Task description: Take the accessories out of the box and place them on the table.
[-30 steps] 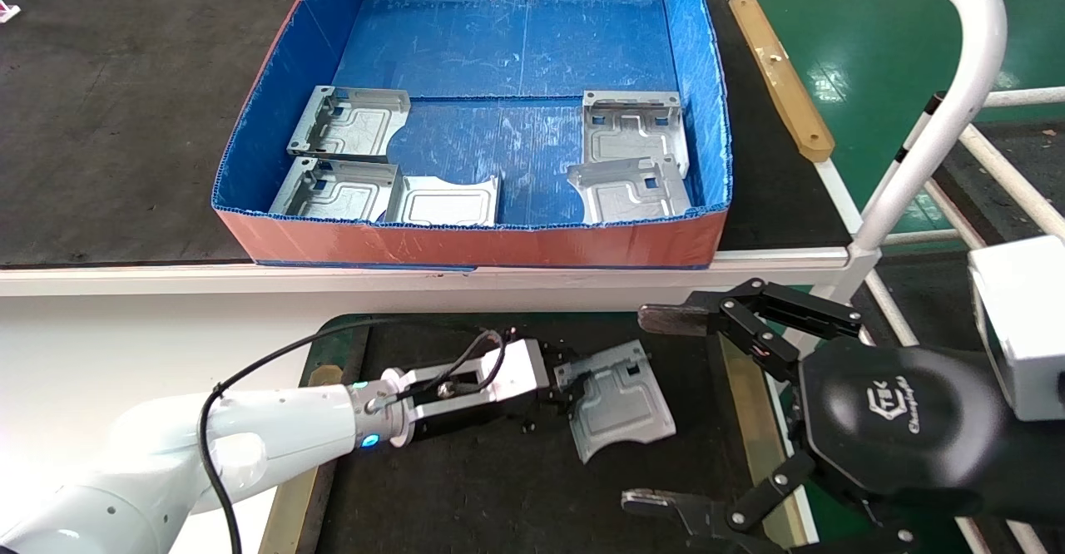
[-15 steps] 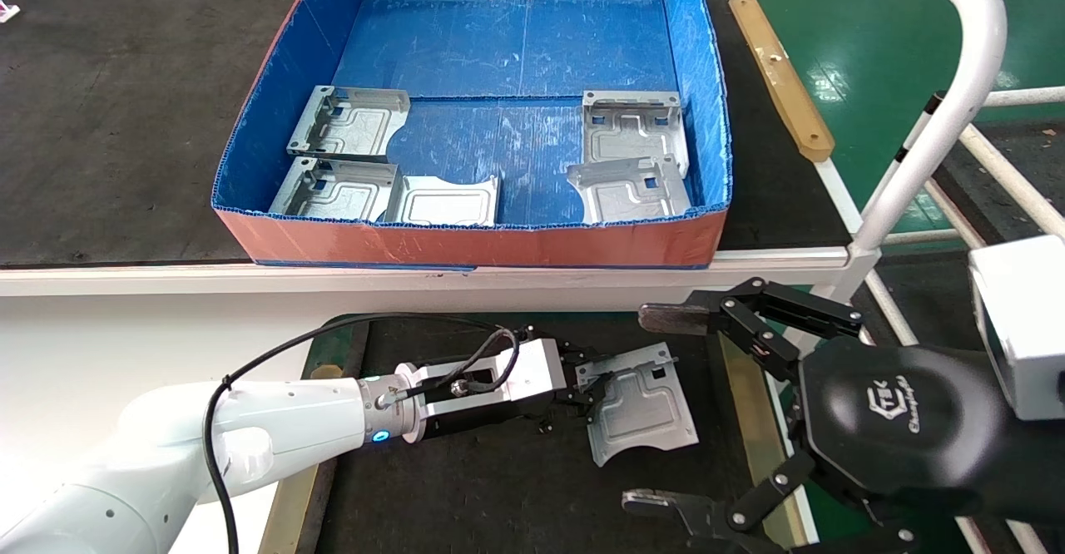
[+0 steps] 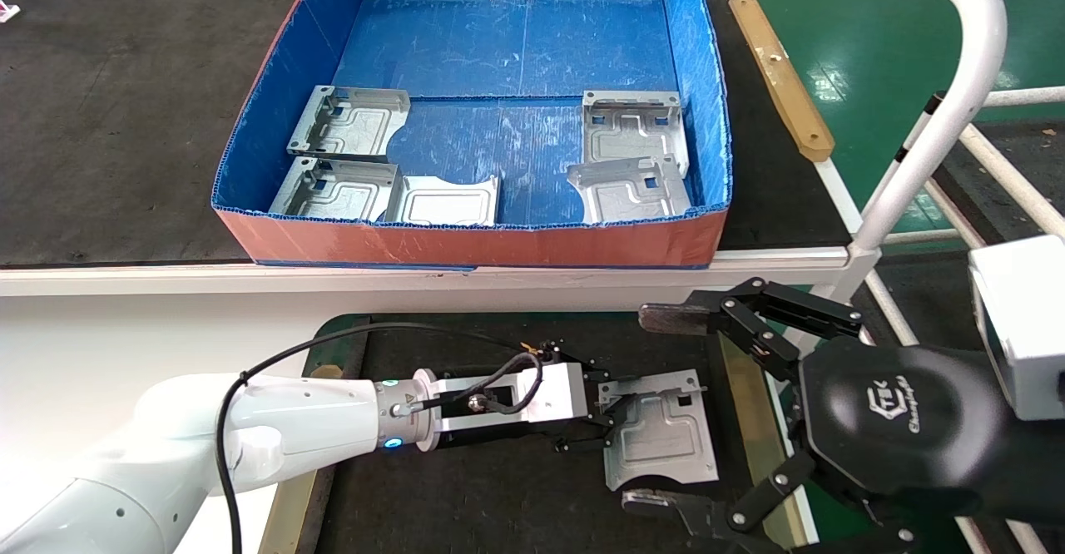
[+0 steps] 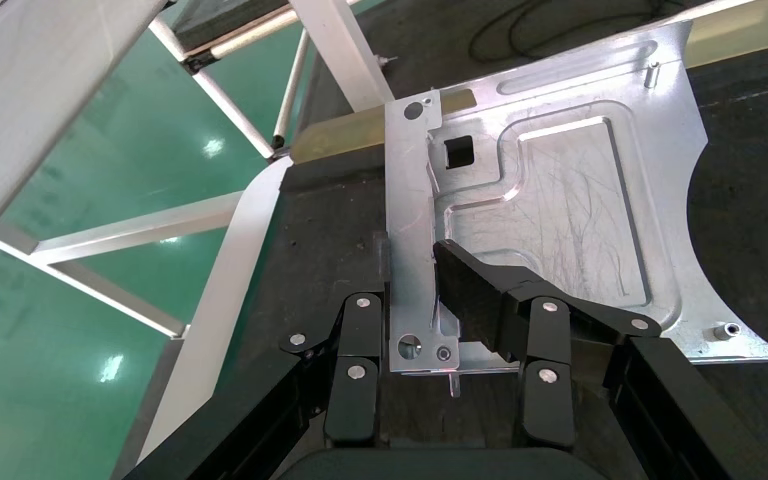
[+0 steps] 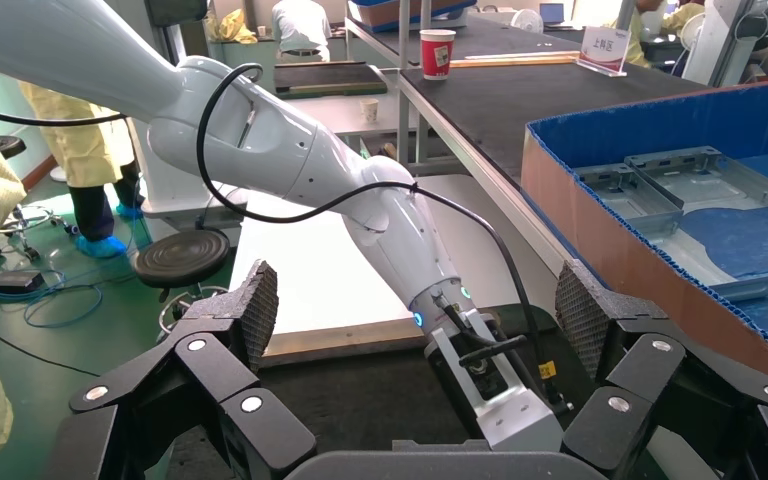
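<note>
My left end effector (image 3: pixel 601 414) is clenched on one edge of a silver plate (image 3: pixel 661 439), the two black fingers (image 4: pixel 472 290) pinching the sheet near its tabbed side, low over the dark mat of the bench (image 3: pixel 499 496). The plate lies close to flat, just inside the tan wooden strip (image 3: pixel 749 429) on the mat's right, and the mat's whole left and near part lies open behind my wrist. My right end effector (image 3: pixel 666 408) hangs just beyond that plate with its fingers spread wide, one pad (image 3: pixel 666 319) above the plate's far corner and the other by its near edge, so the plate sits between them without touching that I can see. The plate's curved cut-out edge faces the near side of the bench, its square hole sits toward the far right corner, and it is roughly square, so I cannot name a long axis. I count six plates in all: one in my grip and five in the box (image 3: pixel 466 246), which stands on the raised black surface behind the white edge. In the box, three plates (image 3: pixel 349 121) crowd the near left corner, two side by side against the front wall, and two (image 3: pixel 632 126) overlap by the right wall; the box's far half is bare blue floor.
</note>
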Robot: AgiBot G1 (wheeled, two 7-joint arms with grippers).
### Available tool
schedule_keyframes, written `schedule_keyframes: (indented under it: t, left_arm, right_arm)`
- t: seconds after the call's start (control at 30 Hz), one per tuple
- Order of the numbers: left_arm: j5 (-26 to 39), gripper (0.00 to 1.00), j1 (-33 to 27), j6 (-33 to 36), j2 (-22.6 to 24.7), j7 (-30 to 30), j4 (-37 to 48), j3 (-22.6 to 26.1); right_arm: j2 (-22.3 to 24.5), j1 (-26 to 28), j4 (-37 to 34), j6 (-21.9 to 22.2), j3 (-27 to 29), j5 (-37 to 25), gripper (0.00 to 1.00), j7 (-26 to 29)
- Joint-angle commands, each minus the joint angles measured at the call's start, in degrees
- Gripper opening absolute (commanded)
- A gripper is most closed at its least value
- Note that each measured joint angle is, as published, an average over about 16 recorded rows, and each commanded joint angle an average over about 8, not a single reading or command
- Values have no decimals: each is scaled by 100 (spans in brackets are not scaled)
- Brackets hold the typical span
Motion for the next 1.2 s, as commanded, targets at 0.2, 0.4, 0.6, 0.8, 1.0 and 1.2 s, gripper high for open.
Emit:
schedule_keyframes:
  t: [0.2,0.4,0.6,0.8,1.0,1.2]
  left_arm:
    - [-40,100,3,-124,17,-40,-130,112]
    - [-46,100,6,-121,16,-37,-121,101]
    - [-45,100,8,-97,14,-34,-101,82]
    - [-41,100,10,-83,12,-32,-89,71]
    - [-38,100,12,-74,10,-30,-82,64]
    - [-37,100,17,-65,0,-40,-90,54]
  right_arm:
    - [1,-1,-1,1,0,1,100,-1]
    - [1,-1,-1,2,-1,2,100,-1]
    - [1,0,-1,2,-1,2,100,-1]
    - [1,0,-1,2,-1,2,100,-1]
    - [1,0,-1,2,-1,2,100,-1]
    - [1,0,-1,1,-1,2,100,-1]
